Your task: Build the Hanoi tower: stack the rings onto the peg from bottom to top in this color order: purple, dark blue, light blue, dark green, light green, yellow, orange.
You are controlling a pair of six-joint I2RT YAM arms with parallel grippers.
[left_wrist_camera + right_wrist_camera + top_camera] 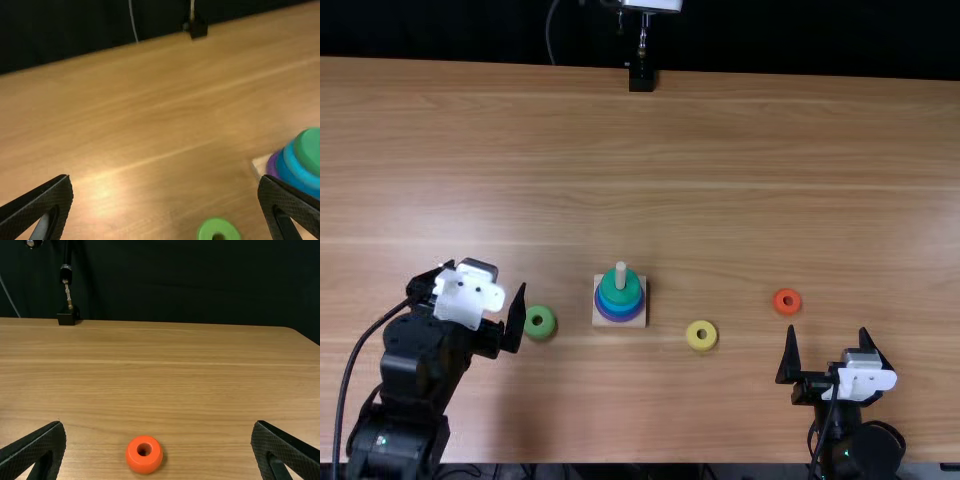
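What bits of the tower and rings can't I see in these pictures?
- Peg, bottom part: top view, hidden by the stacked rings.
- Light green ring, one side: left wrist view, cut off by the bottom edge.
- Wooden base, most of it: left wrist view, hidden by the rings and left claw.
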